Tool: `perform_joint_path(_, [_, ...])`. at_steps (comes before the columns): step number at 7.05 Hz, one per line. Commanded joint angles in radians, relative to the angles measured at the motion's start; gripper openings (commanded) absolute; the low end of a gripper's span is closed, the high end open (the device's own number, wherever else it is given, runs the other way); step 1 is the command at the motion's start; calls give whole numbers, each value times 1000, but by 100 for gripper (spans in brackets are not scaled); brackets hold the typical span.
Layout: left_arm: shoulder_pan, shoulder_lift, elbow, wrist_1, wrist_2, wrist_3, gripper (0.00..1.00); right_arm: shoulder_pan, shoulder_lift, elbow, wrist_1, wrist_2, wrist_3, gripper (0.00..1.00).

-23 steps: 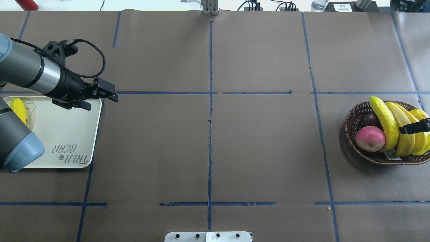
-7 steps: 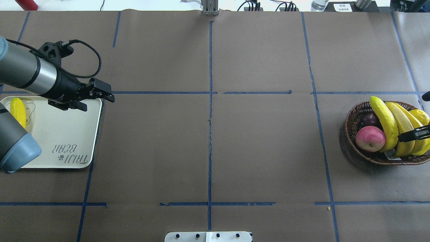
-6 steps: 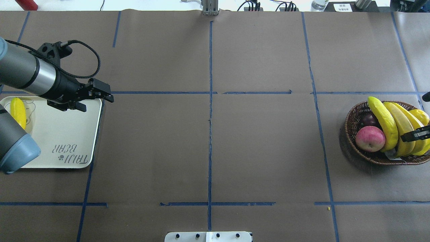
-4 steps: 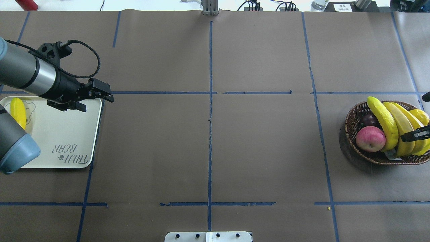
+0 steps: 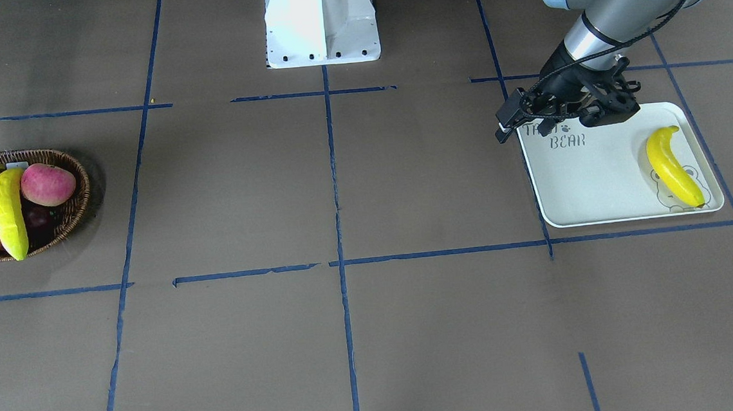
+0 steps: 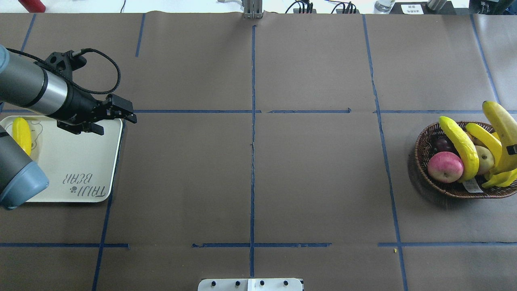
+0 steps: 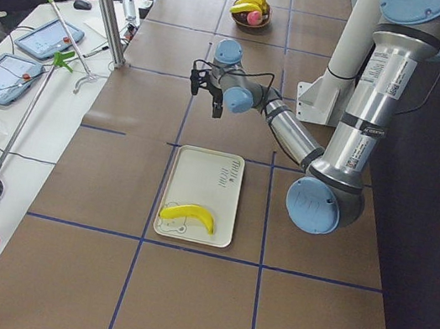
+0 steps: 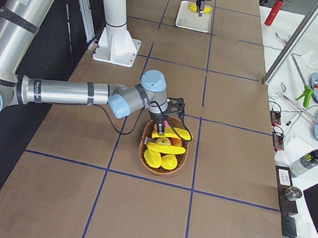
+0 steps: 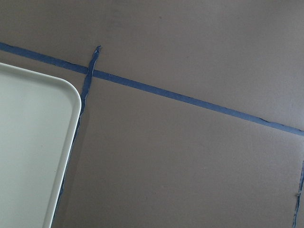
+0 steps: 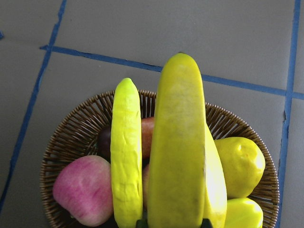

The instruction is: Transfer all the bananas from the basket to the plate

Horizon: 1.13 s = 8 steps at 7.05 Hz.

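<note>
The dark wicker basket (image 6: 422,151) sits at the table's right end. My right gripper (image 10: 173,224) is shut on one banana (image 6: 500,123) and holds it raised and tilted above the basket. In the right wrist view this banana (image 10: 178,142) fills the middle. Two more bananas (image 6: 460,147) (image 6: 482,139) lean inside. At the left end lies the white plate (image 6: 72,161) with one banana (image 6: 22,135) on it. My left gripper (image 6: 119,123) hovers open and empty over the plate's far right corner.
In the basket are also a pink apple (image 6: 444,166), a dark fruit (image 6: 442,143), a pale green-yellow fruit (image 6: 484,158) and lumpy yellow fruit (image 10: 240,164). Blue tape lines cross the brown table. The robot's white base (image 5: 321,18) stands at the near edge.
My right gripper has lifted one banana up out of the basket, and it now stands higher and more tilted. A pale fruit beneath is uncovered. The left arm has hardly moved.
</note>
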Motion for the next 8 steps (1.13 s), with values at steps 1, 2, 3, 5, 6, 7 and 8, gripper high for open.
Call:
perform_joint_path(1, [0,0,0,0,0,1,99,115,50,15,-11,188,-4,0])
perform_joint_path(2, [1,-4,0,0,-2,-1,99,115,95,18,-6,235,31,0])
perform_joint_path(3, [4,-15,0,0,-2,-1,99,105,164,9,-3,269,154,0])
perform_joint_path(5, [11,-67,5,-26,-5,-63,99,1,335,-5,5,326,399,1])
perform_joint_path(6, [38,-137,15,-69,5,-180,99,-77,426,-2,9,312,498,1])
perform_joint_path(7, [75,-179,18,-133,65,-289,99,-145,513,6,31,244,685,1])
perform_joint_path(8, [112,-187,18,-196,115,-363,99,-261,587,5,101,112,873,0])
